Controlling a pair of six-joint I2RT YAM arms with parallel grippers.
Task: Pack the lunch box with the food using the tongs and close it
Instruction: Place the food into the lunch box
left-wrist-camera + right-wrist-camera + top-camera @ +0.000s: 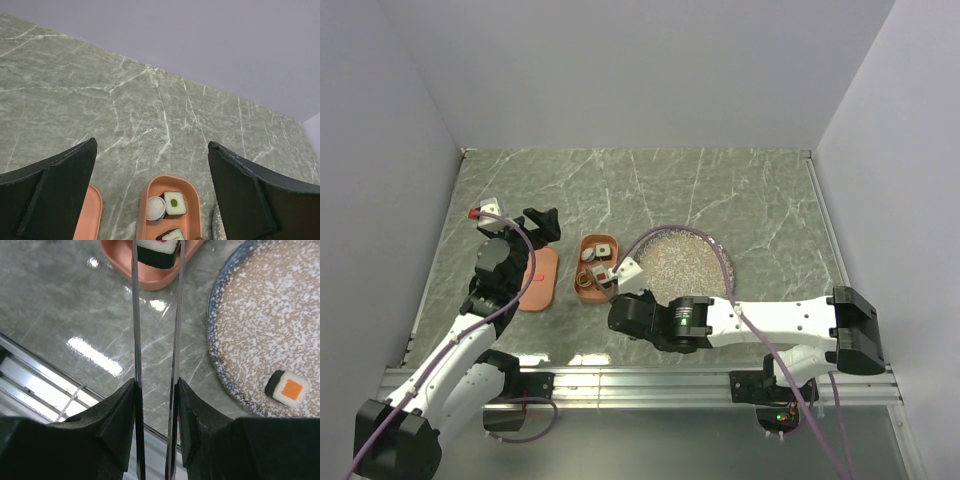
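Observation:
My right gripper [156, 385] is shut on the tongs [136, 315], pressing on both slim metal arms. Between the arms at their far end sits a food piece with a red centre [157, 249], at the near end of the salmon-orange lunch box [150, 277]; whether it rests on the tray is unclear. One orange-centred piece [289, 388] lies on the speckled plate [260, 325]. My left gripper [152, 145] is open and empty, above and behind the lunch box [192, 200], which holds a white round bit [155, 207] and a green-centred piece [174, 202]. The lid [538, 278] lies left of the box.
The round speckled plate [680, 265] stands right of the lunch box [586, 290]. White walls enclose the marble table on three sides. A metal rail [640, 380] runs along the near edge between the arm bases.

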